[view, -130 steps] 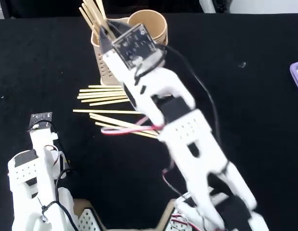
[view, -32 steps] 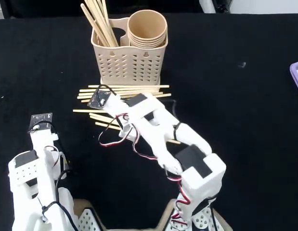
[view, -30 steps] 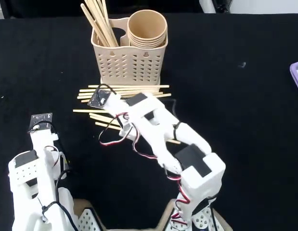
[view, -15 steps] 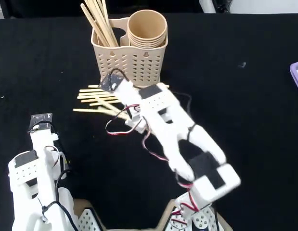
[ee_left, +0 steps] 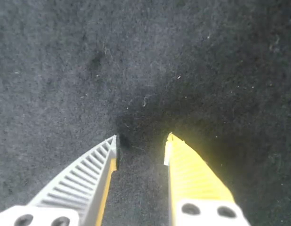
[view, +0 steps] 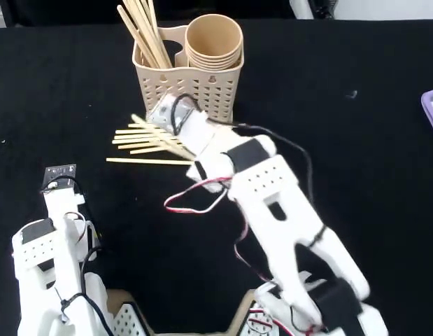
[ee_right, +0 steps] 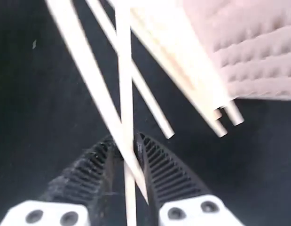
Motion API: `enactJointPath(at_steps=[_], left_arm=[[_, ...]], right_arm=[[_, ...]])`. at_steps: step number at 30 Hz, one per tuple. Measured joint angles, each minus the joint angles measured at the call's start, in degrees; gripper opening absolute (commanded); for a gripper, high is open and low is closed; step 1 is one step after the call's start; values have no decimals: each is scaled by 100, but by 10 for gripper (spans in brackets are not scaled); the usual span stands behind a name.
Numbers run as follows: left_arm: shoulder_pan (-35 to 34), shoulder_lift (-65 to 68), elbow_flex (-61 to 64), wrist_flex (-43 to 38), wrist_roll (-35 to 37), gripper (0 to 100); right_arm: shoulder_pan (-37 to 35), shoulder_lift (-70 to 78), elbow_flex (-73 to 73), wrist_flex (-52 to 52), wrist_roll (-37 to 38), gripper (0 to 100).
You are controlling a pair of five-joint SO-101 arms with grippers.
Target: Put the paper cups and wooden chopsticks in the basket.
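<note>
**A:** Where do the cups stand?

**B:** The paper cups (view: 214,40) are nested in one stack, upright in the basket (view: 188,94) at the far side of the black counter (view: 356,182). Seen from the high view, they fill the right-hand compartment. In the other compartment a bunch of chopsticks (view: 140,28) leans out over the rim.

**A:** And the other sticks?

**B:** A loose pile (view: 132,140) lies flat on the counter just in front of the basket. One single stick (view: 143,161) lies a little nearer the arms, apart from the pile.

**A:** What does the right side hold?

**B:** The right arm (view: 265,182) stretches across to the front of the basket. The right pincer (ee_right: 124,139) is closed to a narrow slit and clamps the gripped chopsticks (ee_right: 124,70). Two sticks cross each other right between the jaws. From the high view they slant across the flat pile. I cannot tell whether their far ends touch the counter.

**A:** The left one?

**B:** The left arm (view: 45,245) is folded back at the near left corner, well apart from basket and sticks. The left pincer (ee_left: 140,143) hangs over bare counter, its jaws parted a little with nothing between them.

**A:** Anything besides?

**B:** A purple object (view: 431,105) shows at the right edge.
</note>
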State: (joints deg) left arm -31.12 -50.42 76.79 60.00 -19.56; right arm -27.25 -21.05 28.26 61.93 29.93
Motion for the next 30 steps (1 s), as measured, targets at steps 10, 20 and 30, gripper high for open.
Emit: enactJointPath(at_steps=[10,20,30], left_arm=[[0,0,0,0,0,173],[0,0,0,0,0,173],[0,0,0,0,0,173]], right_arm=[[0,-334,26,-1081,-1143,11],[-53,-334,-440,-1653,-1240,11],[-633,-334,-1433,-1662,-1231,11]])
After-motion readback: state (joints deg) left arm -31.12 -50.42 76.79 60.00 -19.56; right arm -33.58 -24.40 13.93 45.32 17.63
